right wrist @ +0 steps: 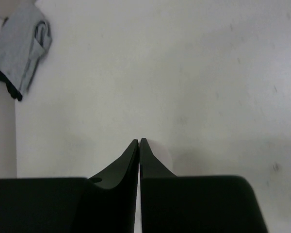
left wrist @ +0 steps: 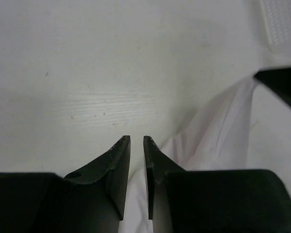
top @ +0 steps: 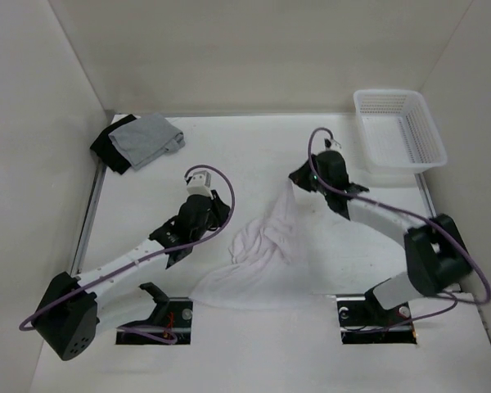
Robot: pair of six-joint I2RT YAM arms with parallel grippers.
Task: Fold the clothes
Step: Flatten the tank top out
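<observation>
There is a white tank top [top: 258, 262], a grey garment [top: 150, 139], a black garment [top: 108, 151].

Grey folded garment [top: 150, 139] at far left of white table [top: 254, 155], resting on black folded garment [top: 108, 149], black edge exposed at left, white perforated plastic basket [top: 405, 166] at far right corner

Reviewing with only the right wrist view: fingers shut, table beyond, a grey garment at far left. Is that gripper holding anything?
Observer: Yes. From above, the right gripper pinches the white tank top, lifting one end into a peak off the table.
Operator: And the other one?
Observer: The left gripper has its jaws slightly apart, nothing between them, at the tank top's edge.
Operator: Folded yet?
Observer: No, the rest lies crumpled on the table.
</observation>
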